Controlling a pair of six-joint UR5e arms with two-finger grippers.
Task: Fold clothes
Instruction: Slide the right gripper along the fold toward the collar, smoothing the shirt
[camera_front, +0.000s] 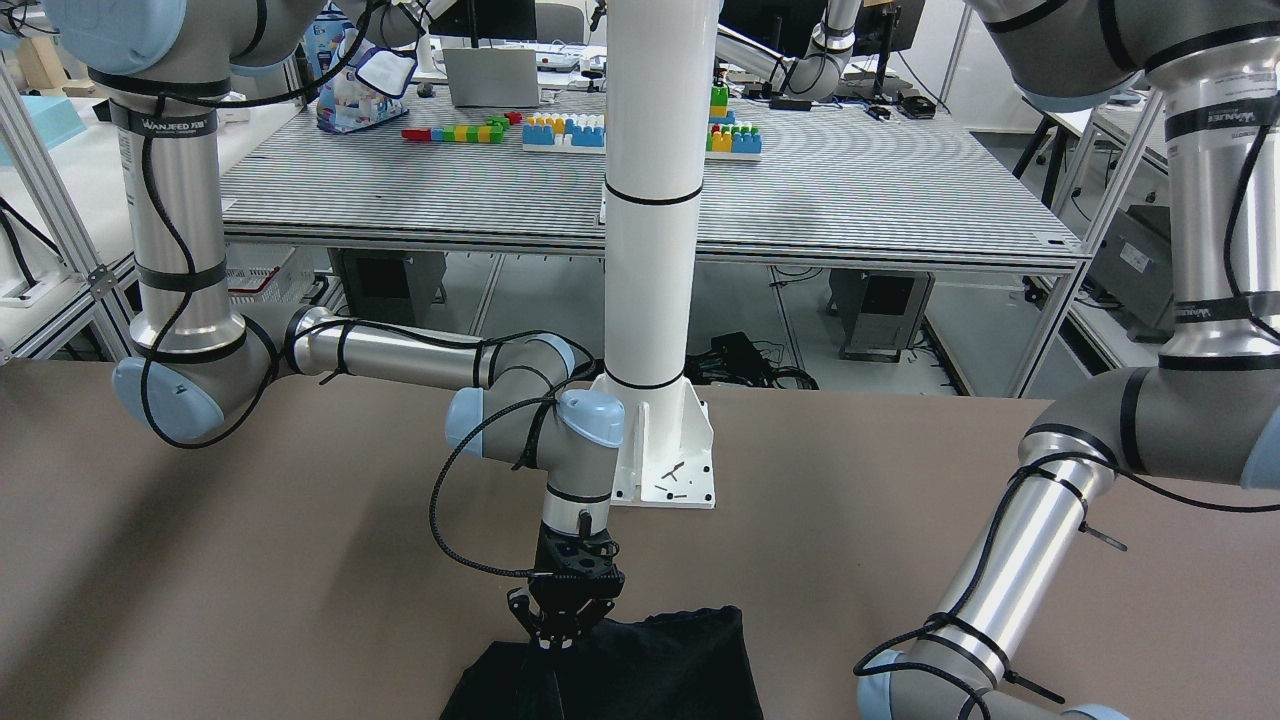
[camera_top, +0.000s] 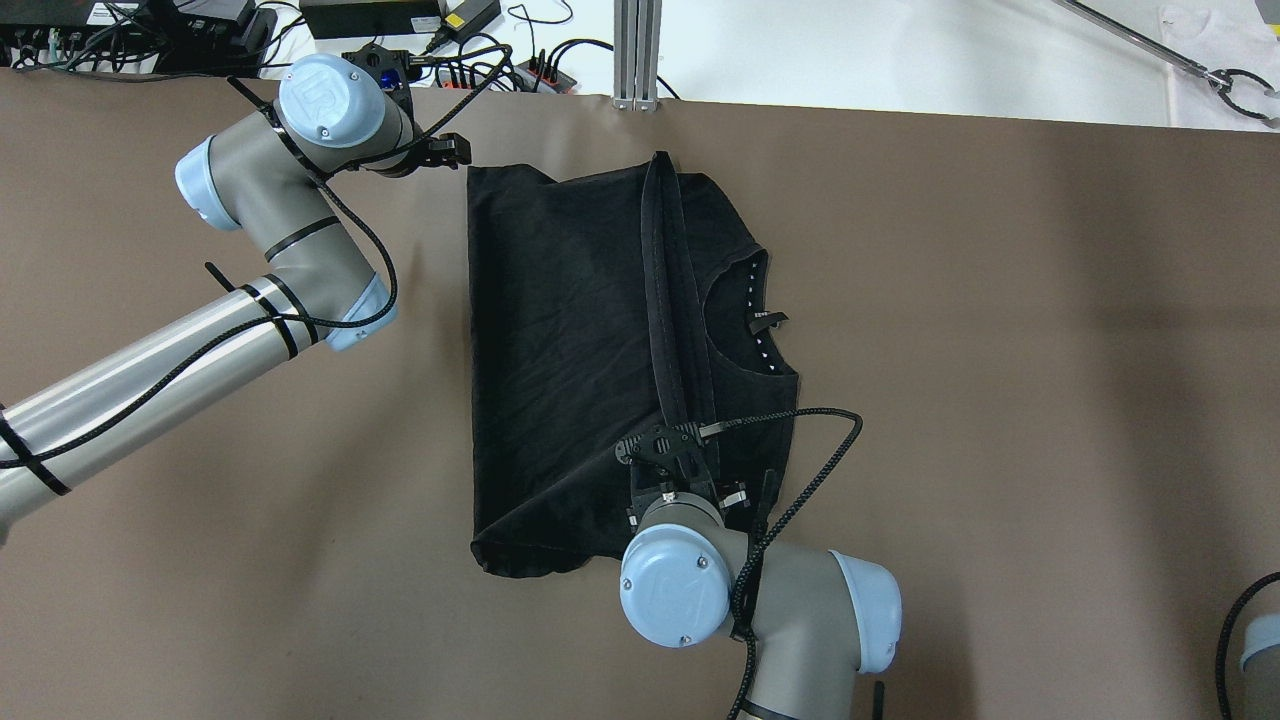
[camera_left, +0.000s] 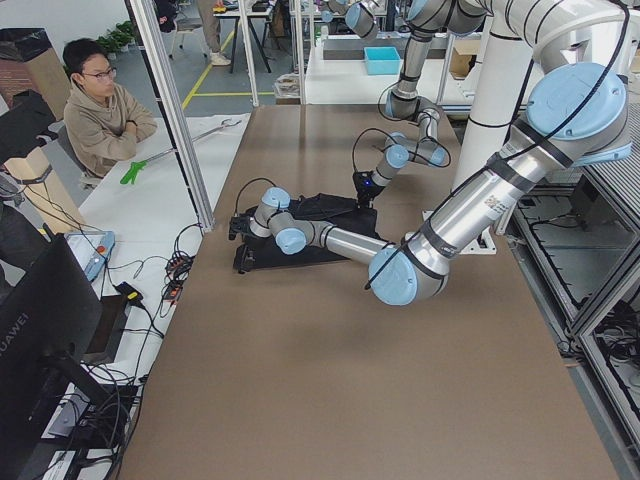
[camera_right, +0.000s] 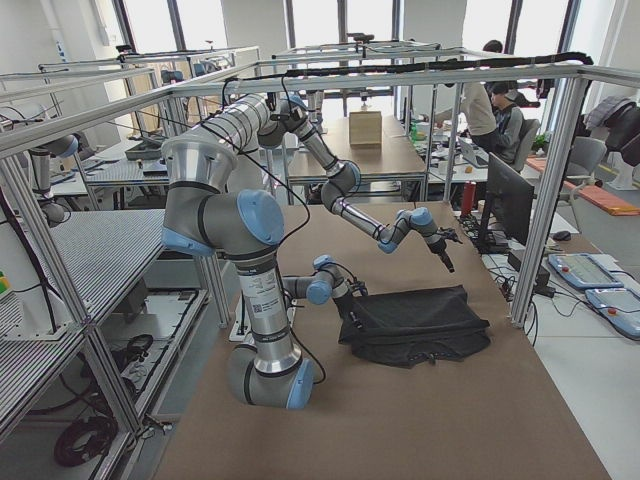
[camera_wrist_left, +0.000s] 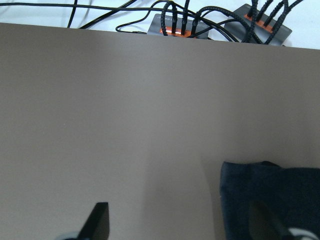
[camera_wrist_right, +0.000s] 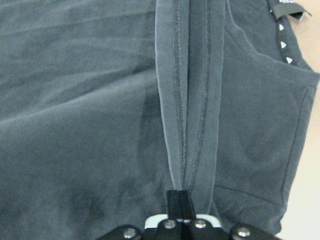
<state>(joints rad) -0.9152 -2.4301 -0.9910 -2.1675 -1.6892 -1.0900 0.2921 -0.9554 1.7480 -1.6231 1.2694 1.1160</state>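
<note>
In the front-facing view the right gripper (camera_front: 553, 638) was pinched onto a raised fold of the black garment (camera_front: 660, 670); overhead, that garment lay on the brown table (camera_top: 1000, 400) with the left gripper (camera_top: 447, 150) just beside its far left corner; the left wrist view showed its fingers (camera_wrist_left: 100, 220) spread wide, gripping nothing.

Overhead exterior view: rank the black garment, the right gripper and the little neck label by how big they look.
1. black garment, by far the largest.
2. right gripper, shut on the garment's folded hem.
3. neck label, the smallest.
The gripper is nearer the camera, but the order stands.
</note>
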